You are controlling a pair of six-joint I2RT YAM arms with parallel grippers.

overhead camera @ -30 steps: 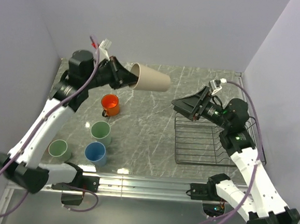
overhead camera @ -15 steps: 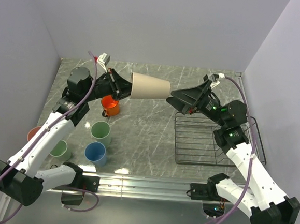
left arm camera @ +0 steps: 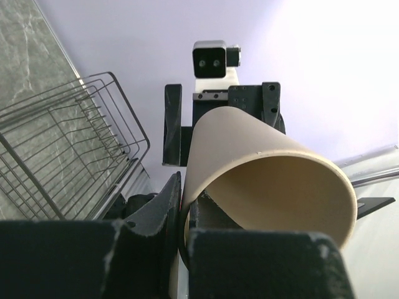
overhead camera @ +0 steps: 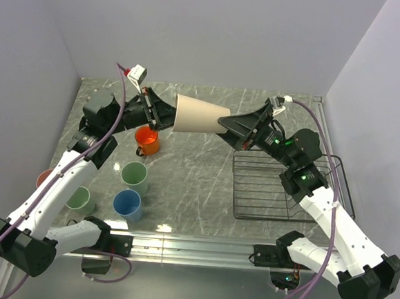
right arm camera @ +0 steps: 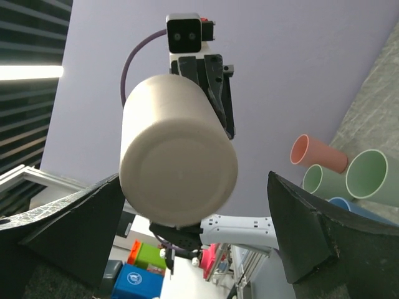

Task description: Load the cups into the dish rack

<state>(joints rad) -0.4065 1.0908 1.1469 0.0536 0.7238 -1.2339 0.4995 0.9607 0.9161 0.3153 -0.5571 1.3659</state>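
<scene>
Two grippers met at one cup: the left gripper (overhead camera: 162, 115) was clamped tight on the rim of the beige cup (overhead camera: 199, 115), one finger (left arm camera: 156, 208) outside the wall and the other tucked inside the mouth. It held the cup on its side, up in the air above the marble table (overhead camera: 198, 170), base pointing to the right. And the right gripper (overhead camera: 228, 127) was splayed as wide as it goes, its two fingers (right arm camera: 75, 218) standing either side of the cup's flat base. A gap showed only on the right side in the wrist view, but there was no contact that I could make out, and it grasped nothing. The dish rack (overhead camera: 279, 197) sat on the table below and to the right of the cup, apart from it. Over on the left stood the orange mug (overhead camera: 146, 140), a pale green cup (overhead camera: 134, 175), the blue cup (overhead camera: 127, 203) and a second pale green cup (overhead camera: 77, 198), all mouths up, with the salmon-pink cup (overhead camera: 45, 177) peeking out from behind the left arm.
</scene>
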